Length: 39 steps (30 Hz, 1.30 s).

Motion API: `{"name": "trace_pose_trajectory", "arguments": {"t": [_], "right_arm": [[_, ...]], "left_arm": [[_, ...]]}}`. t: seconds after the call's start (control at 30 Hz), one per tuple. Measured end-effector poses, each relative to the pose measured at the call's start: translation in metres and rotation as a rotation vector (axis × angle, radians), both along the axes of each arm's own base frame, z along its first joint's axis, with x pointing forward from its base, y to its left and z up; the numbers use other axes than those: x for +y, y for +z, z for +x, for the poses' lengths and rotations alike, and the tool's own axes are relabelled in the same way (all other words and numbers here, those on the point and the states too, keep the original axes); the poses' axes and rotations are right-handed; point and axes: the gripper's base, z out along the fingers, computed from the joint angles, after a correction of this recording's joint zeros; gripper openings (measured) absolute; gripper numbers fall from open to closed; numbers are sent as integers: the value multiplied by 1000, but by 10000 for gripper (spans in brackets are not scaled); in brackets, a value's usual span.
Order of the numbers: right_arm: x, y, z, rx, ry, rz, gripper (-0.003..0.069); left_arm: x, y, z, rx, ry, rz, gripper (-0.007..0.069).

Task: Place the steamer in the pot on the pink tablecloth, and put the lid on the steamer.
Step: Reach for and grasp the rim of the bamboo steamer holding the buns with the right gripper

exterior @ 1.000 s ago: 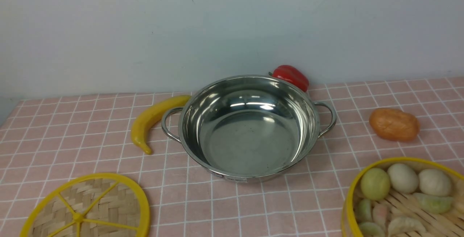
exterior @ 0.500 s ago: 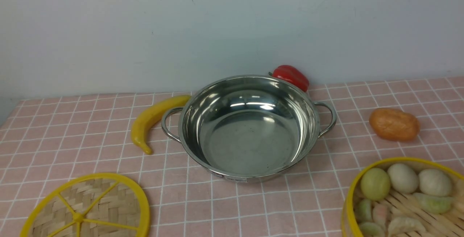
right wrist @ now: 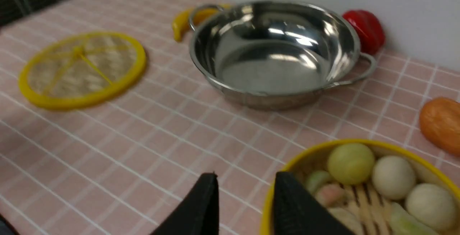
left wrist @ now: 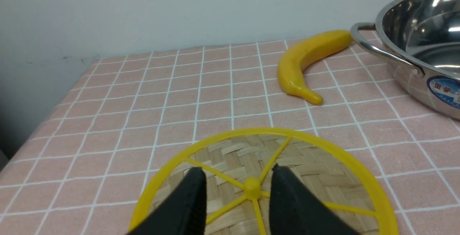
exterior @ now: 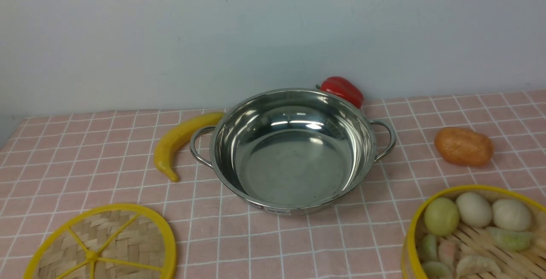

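Front view shows the soft pink tablecloth (exterior: 106,151) with white squares and the round shiny metal pot (exterior: 294,172), far past both jaws. Only the wrist views show the black jaws. The bamboo steamer (right wrist: 309,152), yellow-rimmed, sits well below and ahead of the spread right gripper (right wrist: 248,177). The flat woven lid (left wrist: 323,163) lies under the spread left gripper (left wrist: 239,172).

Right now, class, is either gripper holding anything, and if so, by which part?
Nothing is held. The left gripper is open over the lid; the right gripper is open high above and short of the steamer. Both things rest on the pink tablecloth.
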Motion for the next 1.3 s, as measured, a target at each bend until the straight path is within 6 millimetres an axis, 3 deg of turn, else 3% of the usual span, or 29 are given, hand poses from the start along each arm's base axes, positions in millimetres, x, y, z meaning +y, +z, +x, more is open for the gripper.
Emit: {"name": "trace_pose_trajectory", "arguments": {"t": [0.1,0.33,0.5,0.6,0.77,0.93,1.07,1.3], "right_arm": [[-3,0,19,67,-11,-73,243],[3,-8,51,254,30,-47,243],[15,-28,83,453,107,-118,243],[20,-36,92,523,125,-153,243],[37,-65,119,720,111,-230,243],[58,-89,143,717,138,-315,243],[72,-102,149,705,168,-371,243],[82,-128,162,737,153,-491,243]], "left_arm": [[0,0,0,0,0,0,243],[0,0,0,0,0,0,243],[0,0,0,0,0,0,243],[0,0,0,0,0,0,243],[0,0,0,0,0,0,243],[0,0,0,0,0,0,243],[0,0,0,0,0,0,243],[0,0,0,0,0,0,243]]}}
